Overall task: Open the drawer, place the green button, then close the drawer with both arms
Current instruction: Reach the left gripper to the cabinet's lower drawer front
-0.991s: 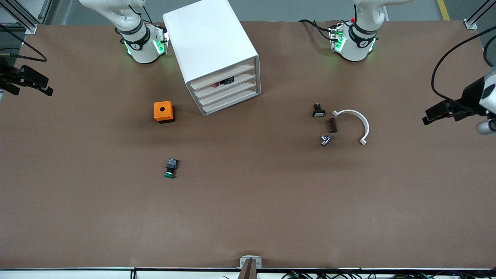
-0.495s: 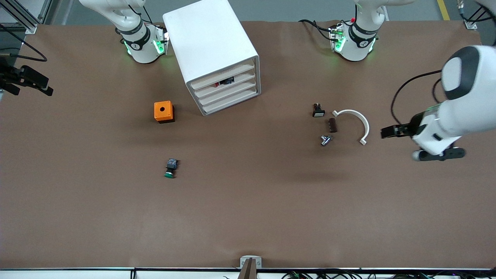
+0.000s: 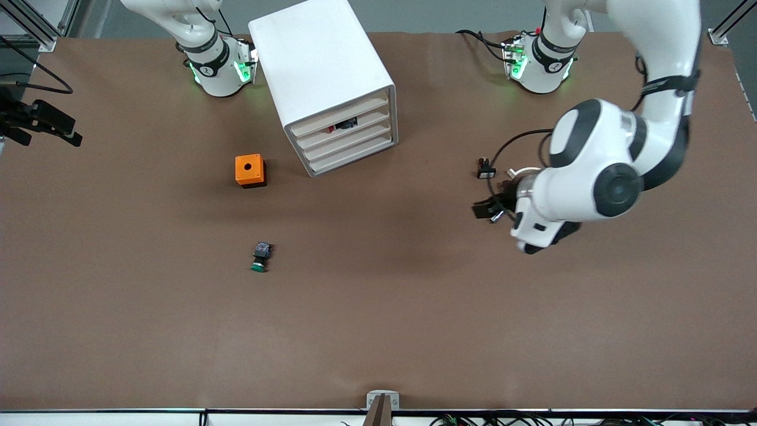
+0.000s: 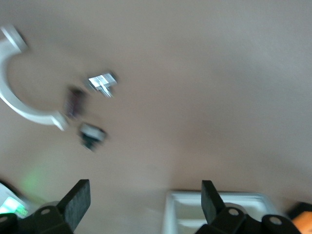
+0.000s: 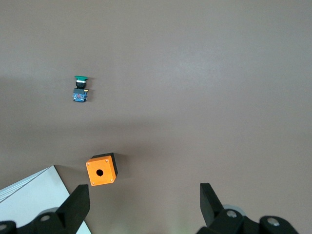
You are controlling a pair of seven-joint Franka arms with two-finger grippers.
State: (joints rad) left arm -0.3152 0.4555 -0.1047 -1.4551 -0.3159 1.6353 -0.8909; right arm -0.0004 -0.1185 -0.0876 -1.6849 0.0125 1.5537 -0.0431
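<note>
you have the small push button with the round green cap and black blocky body lying on its side on the brown table, left of centre and a little below the middle of the front frame, nearer the camera than the orange box with a round hole. the white rounded four-drawer cabinet stands at upper centre, its shallow white third drawer flush with the others.

your left gripper hangs at mid-right of the front frame, over the cluster of small parts there: a black-and-white switch and a white curved plastic bracket. its black fingers are spread wide with nothing between them. the button lies well apart from it, toward the right arm's end of the table, with bare table between.

your right gripper sits at the left edge of the front frame, about a third of the way down; its fingers are spread apart and empty too. in the right wrist view the button shows at upper left and the orange box at lower left beside the cabinet's corner, both well clear of the fingers.
</note>
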